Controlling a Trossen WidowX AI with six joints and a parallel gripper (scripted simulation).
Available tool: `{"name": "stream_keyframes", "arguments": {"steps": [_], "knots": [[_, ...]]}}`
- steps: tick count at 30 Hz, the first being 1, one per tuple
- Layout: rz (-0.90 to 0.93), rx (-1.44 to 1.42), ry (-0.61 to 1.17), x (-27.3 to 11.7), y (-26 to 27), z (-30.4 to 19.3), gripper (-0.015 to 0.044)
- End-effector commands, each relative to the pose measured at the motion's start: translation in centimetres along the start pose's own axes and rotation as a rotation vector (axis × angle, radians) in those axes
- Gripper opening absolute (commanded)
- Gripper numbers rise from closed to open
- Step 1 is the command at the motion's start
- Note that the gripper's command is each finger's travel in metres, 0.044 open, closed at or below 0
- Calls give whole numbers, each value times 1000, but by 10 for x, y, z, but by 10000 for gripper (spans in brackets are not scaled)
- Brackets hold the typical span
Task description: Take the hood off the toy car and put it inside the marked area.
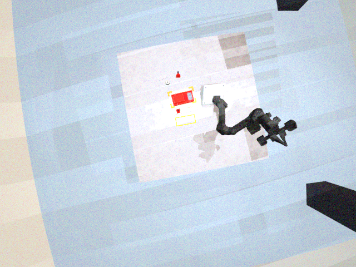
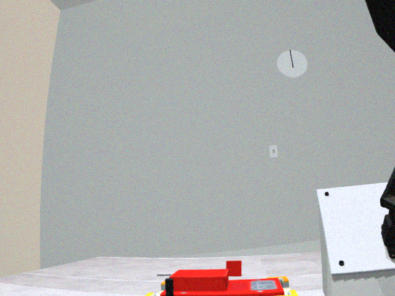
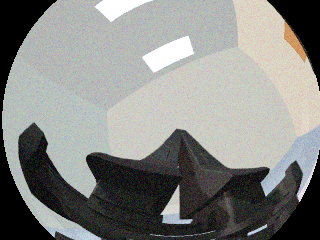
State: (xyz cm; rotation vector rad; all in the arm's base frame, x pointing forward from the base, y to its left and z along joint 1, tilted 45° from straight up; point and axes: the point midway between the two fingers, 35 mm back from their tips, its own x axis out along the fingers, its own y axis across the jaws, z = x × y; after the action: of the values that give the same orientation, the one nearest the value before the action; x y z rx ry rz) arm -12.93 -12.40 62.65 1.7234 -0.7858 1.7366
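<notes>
Red and still to be lifted, what looks like the hood sits on the toy car. Beside the car lies the yellow-outlined area. Well apart from the car, the gripper is clenched on nothing. Reaching is the step; next, it should swing toward the car, opening.
</notes>
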Motion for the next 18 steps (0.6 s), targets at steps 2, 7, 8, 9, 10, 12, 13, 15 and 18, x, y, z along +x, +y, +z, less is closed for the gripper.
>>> {"name": "stream_keyframes", "arguments": {"steps": [2,7,8,9,10,12,13,15,18], "knots": [[7,17,-3,-1,3,3,53],[77,137,-28,-9,27,27,184],[99,155,-35,-10,33,31,210],[121,173,-41,-12,39,35,236],[143,191,-48,-13,45,40,263],[183,250,-67,-16,54,53,315],[203,280,-77,-18,58,60,341],[244,342,-98,-23,66,76,394],[316,421,-130,-30,81,98,440]]}}
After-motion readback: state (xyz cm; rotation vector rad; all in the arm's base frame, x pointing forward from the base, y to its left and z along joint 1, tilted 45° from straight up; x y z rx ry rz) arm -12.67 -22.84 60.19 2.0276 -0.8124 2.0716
